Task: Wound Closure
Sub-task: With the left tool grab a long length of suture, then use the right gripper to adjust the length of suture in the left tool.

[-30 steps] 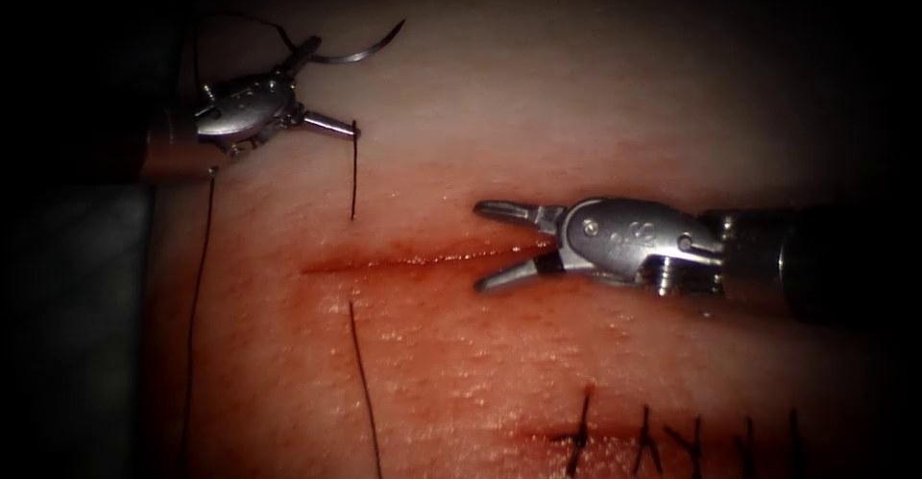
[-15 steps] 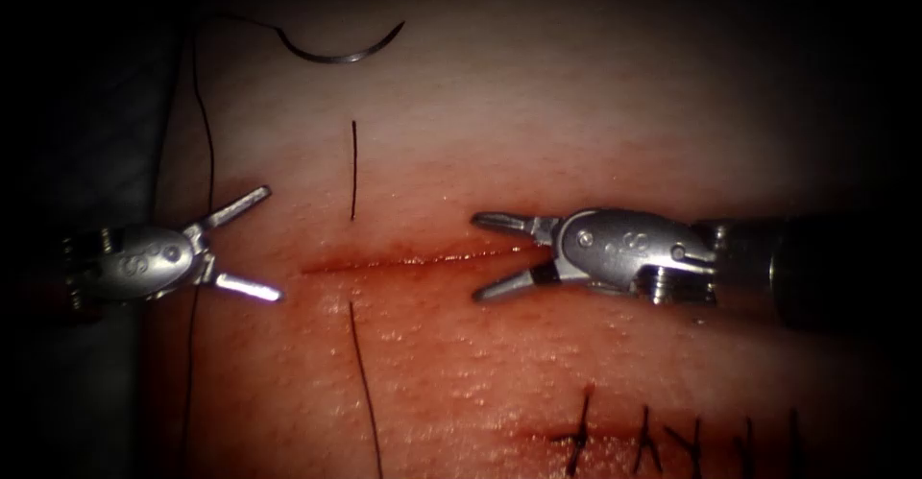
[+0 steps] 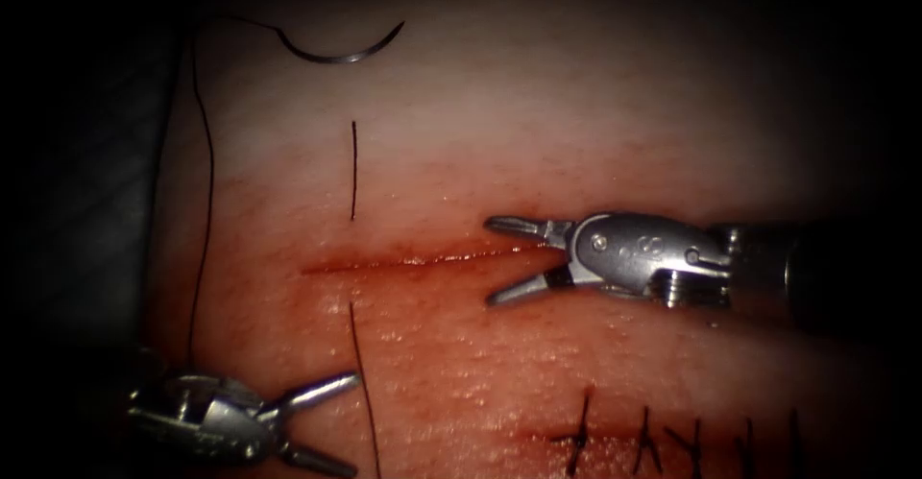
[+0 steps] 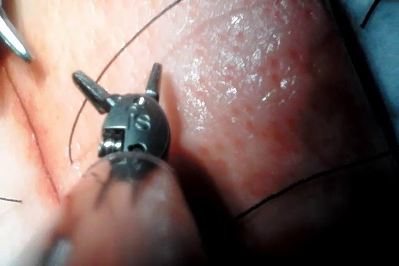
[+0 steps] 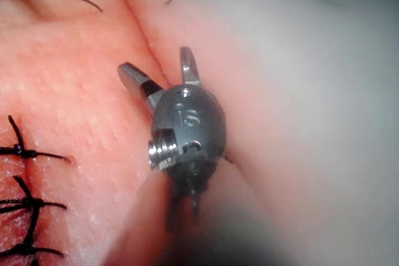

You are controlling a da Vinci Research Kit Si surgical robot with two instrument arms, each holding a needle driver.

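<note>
The curved needle (image 3: pixel 341 52) lies loose on the tissue (image 3: pixel 538 124), well above the left end of the cut (image 3: pixel 403 261), and neither tool holds it. Its thread (image 3: pixel 204 201) runs down the tissue's left edge. One strand (image 3: pixel 353 172) stands above the cut and another strand (image 3: pixel 363 383) trails below it. My left tool (image 3: pixel 352 423) is at the lower left, open and empty, beside that lower strand; its open jaws (image 4: pixel 117 73) sit near the thread (image 4: pixel 124 45). My right tool (image 3: pixel 490 260) is open and empty, straddling the cut's right end (image 5: pixel 153 60).
A second cut (image 3: pixel 672 436) at the lower right is closed with several dark stitches (image 5: pixel 25 204). The tissue's left edge (image 3: pixel 158 249) drops off into dark background.
The left tool has left the needle at the top and travelled down the left side to the lower left. The needle stays lying on the tissue. The right tool shifted slightly right.
</note>
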